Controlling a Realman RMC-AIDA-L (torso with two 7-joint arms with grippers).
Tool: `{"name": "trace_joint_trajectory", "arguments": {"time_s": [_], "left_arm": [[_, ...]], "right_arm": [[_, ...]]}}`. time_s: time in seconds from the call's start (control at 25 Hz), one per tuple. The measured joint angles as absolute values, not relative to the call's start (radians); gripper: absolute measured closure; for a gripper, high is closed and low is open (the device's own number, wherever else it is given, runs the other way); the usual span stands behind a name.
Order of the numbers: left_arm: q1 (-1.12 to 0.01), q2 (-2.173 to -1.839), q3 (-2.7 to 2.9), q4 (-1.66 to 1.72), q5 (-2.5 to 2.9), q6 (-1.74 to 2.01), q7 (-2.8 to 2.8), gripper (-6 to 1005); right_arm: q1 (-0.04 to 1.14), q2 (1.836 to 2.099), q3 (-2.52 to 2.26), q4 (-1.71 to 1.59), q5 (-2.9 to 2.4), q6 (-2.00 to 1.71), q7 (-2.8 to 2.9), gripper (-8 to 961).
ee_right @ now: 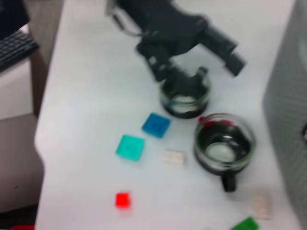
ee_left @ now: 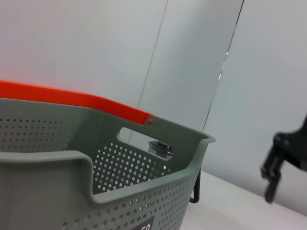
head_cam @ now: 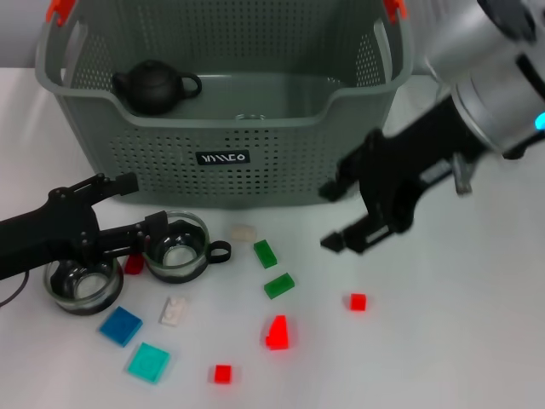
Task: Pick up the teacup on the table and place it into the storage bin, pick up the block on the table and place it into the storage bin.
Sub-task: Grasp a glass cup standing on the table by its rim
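Observation:
The grey-green storage bin [head_cam: 221, 153] stands at the back of the table, with a black teapot [head_cam: 153, 87] inside it. Two glass teacups sit in front of its left part: one with a dark handle [head_cam: 179, 247] and one further left [head_cam: 83, 285]. My left gripper [head_cam: 129, 208] is open just left of the handled teacup, its lower finger well above the rim, and its body lies over the other cup. My right gripper [head_cam: 330, 217] hangs open, holding nothing, in front of the bin's right corner. Among several small blocks are two green ones [head_cam: 265, 253] [head_cam: 278, 285].
More blocks lie in front: red [head_cam: 358, 302], red [head_cam: 277, 332], red [head_cam: 222, 373], blue [head_cam: 120, 325], cyan [head_cam: 148, 362], white [head_cam: 175, 311], beige [head_cam: 244, 231]. A small red block [head_cam: 134, 262] sits between the cups. The bin's orange handle [ee_left: 72, 100] runs along its rim in the left wrist view.

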State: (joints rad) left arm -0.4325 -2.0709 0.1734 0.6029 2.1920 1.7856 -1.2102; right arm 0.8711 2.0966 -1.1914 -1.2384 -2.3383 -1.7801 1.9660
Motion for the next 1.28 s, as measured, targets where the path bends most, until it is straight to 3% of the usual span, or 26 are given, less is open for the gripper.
{"name": "trace_joint_trajectory", "arguments": {"time_s": [0.36, 0.6, 1.0, 1.28], "left_arm": [[-0.433, -2.072, 0.180, 0.603, 2.192, 1.784, -1.209, 83], [-0.435, -2.073, 0.182, 0.603, 2.192, 1.784, -1.204, 83], [-0.480, -2.058, 0.387, 0.759, 2.241, 1.848, -1.456, 84], [-0.509, -2.094, 0.736, 1.174, 2.324, 1.875, -1.800, 84]], "right_arm": [[0.674, 2.095, -1.156, -1.155, -2.069, -1.719, 1.698, 270], [0.551, 2.091, -0.949, -0.802, -1.906, -1.652, 1.327, 270], [0.508, 2.097, -0.752, -0.475, -1.859, -1.575, 1.005, 270], [0.517, 2.097, -0.749, -0.457, -1.857, -1.562, 0.997, 270]]}}
